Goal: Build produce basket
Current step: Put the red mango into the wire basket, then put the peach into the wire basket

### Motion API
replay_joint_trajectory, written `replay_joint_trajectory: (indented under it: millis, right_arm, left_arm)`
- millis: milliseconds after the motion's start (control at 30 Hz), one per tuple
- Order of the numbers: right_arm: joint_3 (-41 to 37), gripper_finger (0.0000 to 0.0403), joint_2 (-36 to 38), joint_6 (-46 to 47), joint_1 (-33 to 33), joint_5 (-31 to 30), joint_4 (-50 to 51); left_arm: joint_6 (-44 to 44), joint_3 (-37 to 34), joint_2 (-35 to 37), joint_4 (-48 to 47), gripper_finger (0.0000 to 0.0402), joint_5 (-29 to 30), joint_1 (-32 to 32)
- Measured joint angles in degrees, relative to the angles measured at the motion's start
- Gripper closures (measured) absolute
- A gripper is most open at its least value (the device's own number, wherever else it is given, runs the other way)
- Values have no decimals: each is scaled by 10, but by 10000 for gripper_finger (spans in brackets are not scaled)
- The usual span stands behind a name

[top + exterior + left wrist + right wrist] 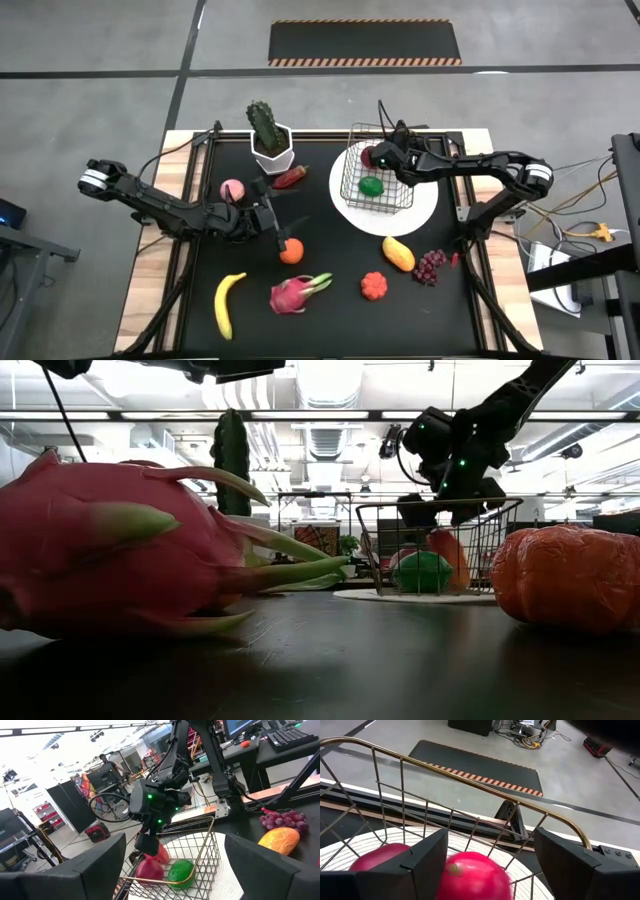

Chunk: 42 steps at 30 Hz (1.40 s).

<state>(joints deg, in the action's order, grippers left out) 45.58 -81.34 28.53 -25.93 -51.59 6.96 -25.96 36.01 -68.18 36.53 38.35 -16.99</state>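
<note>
Two red fruits point(470, 875) and a green lime point(372, 185) sit in the wire basket point(400, 200), right under the right gripper point(378, 157), whose jaws are open and hold nothing. Far off, the left gripper point(272, 232) hangs beside the orange point(291, 251), jaws wide and empty.

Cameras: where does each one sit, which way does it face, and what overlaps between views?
High: overhead, straight down; table, both arms, left gripper by the orange, right gripper in the basket.
Low: tabletop height, level across; dragon fruit close, right gripper above basket.
Left wrist: looks across the table at the basket; own fingers at the picture's bottom.
Right wrist: looks down into basket; own fingers beside a red fruit.
Shared: the basket shows in all four views.
</note>
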Motion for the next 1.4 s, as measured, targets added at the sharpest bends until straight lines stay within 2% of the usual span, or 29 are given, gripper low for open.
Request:
replay_joint_trajectory:
  millis: [267,500,600,733,833,967,1100,1200,1300,1400]
  right_arm:
    - [0,120,11,-7,0,6,0]
    - [11,120,70,-57,3,13,5]
    - [20,120,107,-87,14,49,7]
    - [28,121,159,-133,43,128,9]
    - [28,127,198,-157,80,185,12]
    - [28,139,244,-182,149,217,21]
    - [28,151,275,-222,236,221,35]
    - [26,160,285,-247,304,221,46]
    - [21,166,285,-272,362,221,49]
    - [19,169,280,-292,405,221,48]
  left_arm:
    - [0,0,0,0,81,0,0]
    - [0,0,0,0,81,0,0]
    - [0,0,0,0,81,0,0]
    - [1,0,0,0,81,0,0]
    - [14,0,-3,0,81,0,0]
    - [24,0,-10,1,81,0,0]
    - [82,0,-23,-3,81,0,0]
    - [168,0,-30,-65,81,0,-4]
    - [289,6,-28,-193,81,0,-8]
    - [448,37,-10,-386,81,-10,-10]
